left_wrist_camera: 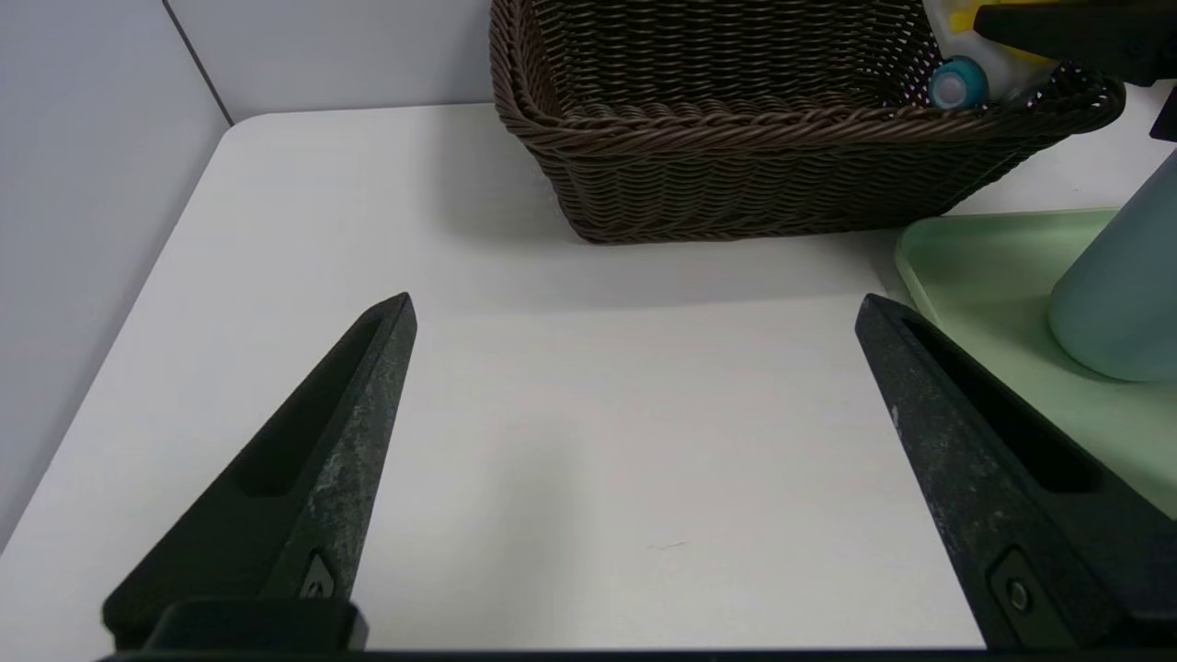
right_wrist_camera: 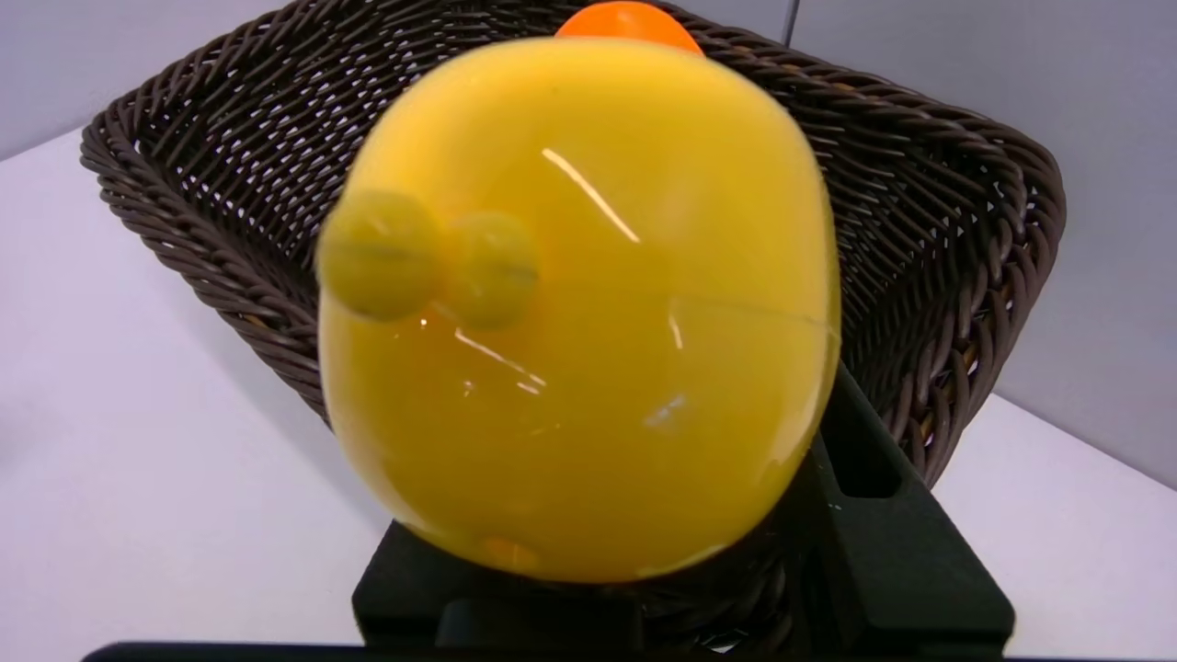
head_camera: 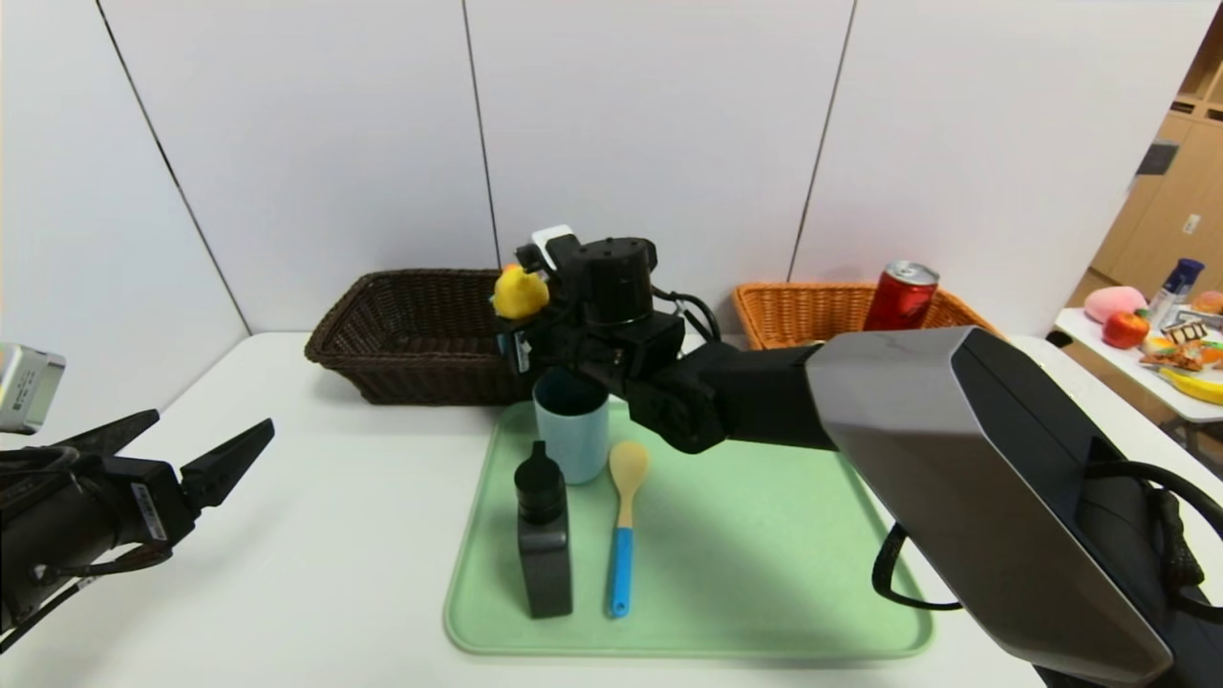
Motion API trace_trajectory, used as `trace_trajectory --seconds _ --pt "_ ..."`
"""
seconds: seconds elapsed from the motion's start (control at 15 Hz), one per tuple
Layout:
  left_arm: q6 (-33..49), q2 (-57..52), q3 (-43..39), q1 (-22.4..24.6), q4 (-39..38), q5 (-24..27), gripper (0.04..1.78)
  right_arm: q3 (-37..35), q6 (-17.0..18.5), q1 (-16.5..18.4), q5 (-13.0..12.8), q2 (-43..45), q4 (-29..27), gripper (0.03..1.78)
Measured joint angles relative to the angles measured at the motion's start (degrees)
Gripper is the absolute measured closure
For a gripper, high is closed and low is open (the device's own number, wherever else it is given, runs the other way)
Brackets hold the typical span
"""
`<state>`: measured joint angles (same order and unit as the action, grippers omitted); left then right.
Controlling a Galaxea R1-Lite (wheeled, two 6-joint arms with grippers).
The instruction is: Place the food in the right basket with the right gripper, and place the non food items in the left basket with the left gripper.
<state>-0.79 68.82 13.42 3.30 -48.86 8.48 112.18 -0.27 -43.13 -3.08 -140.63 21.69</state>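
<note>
My right gripper point(head_camera: 516, 330) is shut on the yellow duck toy point(head_camera: 520, 292) and holds it by the right rim of the dark brown left basket point(head_camera: 411, 334). In the right wrist view the duck point(right_wrist_camera: 579, 313) fills the picture in front of that basket point(right_wrist_camera: 919, 184). My left gripper point(head_camera: 215, 420) is open and empty over bare table at the left; its own view point(left_wrist_camera: 634, 303) shows the same. The grey-blue cup point(head_camera: 571, 435), black bottle point(head_camera: 543, 535) and blue-handled wooden spoon point(head_camera: 625, 516) are on the green tray point(head_camera: 764, 554). The red can point(head_camera: 900, 296) stands in the orange right basket point(head_camera: 812, 311). The round tin is hidden.
My right arm reaches across above the back of the tray from the right. White wall panels stand close behind both baskets. A side table point(head_camera: 1166, 382) with fruit and a bottle stands at the far right. The left wrist view shows the dark basket point(left_wrist_camera: 736, 138) and the tray corner point(left_wrist_camera: 965, 257).
</note>
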Motion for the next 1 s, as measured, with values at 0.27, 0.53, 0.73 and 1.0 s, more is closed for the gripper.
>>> trace_trajectory --seconds 0.27,0.53,0.73,1.0 --pt "0.00 -0.07 -0.30 0.00 -0.11 0.00 0.13 0.02 -0.02 0.39 -0.29 -0.28 0.00 1.10" --pt "0.00 -0.07 -0.11 0.00 -0.15 0.00 0.13 0.06 -0.11 1.60 -0.24 -0.55 0.06 1.10" --pt "0.02 -0.07 -0.09 0.00 -0.15 0.00 0.13 0.06 -0.15 2.12 -0.16 -0.68 0.88 0.90" --pt "-0.15 -0.11 0.00 0.00 -0.15 -0.02 0.13 0.06 -0.85 2.12 0.17 -1.77 7.06 0.58"
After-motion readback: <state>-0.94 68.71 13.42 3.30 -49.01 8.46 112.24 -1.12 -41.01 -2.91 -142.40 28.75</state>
